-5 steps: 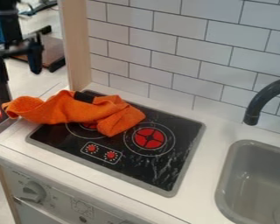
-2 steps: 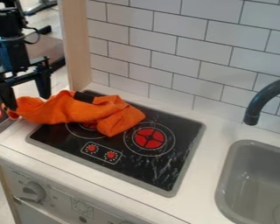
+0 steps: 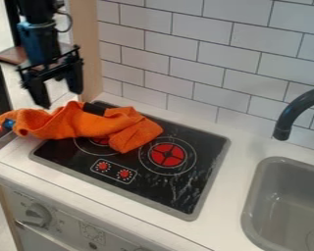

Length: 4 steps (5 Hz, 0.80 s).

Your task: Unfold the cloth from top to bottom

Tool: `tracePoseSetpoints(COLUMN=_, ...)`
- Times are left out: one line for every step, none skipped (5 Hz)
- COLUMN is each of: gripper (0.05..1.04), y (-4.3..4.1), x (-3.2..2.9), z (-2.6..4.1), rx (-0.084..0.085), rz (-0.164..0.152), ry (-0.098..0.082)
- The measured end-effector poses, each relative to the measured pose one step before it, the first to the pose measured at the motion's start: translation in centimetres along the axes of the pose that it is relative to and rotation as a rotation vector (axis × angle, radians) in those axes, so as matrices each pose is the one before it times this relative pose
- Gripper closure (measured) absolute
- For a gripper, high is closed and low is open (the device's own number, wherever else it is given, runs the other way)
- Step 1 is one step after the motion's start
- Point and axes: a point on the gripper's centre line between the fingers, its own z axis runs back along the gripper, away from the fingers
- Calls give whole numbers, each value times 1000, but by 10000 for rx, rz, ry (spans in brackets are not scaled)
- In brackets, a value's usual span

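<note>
while the black gripper (image 3: pixel 61 99) hangs at the upper left, its two fingers are spread apart and it has hold of nothing. its tips point down close to the upper edge of the orange cloth (image 3: pixel 81 123); whether one touches it, i cannot tell. the cloth lies bunched and creased across the upper left part of the black cooktop (image 3: pixel 140 188), partly covering one burner, and its left end runs out past the cooktop, with a small blue patch (image 3: pixel 9 123) near that end. a dark patch (image 3: pixel 94 108) sits at its upper edge. the other red burner (image 3: pixel 168 154) is uncovered, just beside the cloth's right end. on the right, the grey sink (image 3: pixel 250 211) is set into the white counter (image 3: pixel 231 169), under a dark faucet (image 3: pixel 292 115)
</note>
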Motion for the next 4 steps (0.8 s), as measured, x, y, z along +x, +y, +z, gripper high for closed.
tracePoseSetpoints(gripper=85, y=-2271, x=-886, z=1085, rx=-307, rz=361, ry=-260)
tracePoseSetpoints(gripper=85, y=-1315, x=-76, z=-895, rx=167, rz=422, ry=-265)
tracePoseSetpoints(gripper=85, y=-1619, x=-82, z=-1294, rx=197, rz=356, ry=-247)
tracePoseSetpoints(gripper=85, y=-963, x=457, z=-1576, rx=284, rz=478, ry=-185)
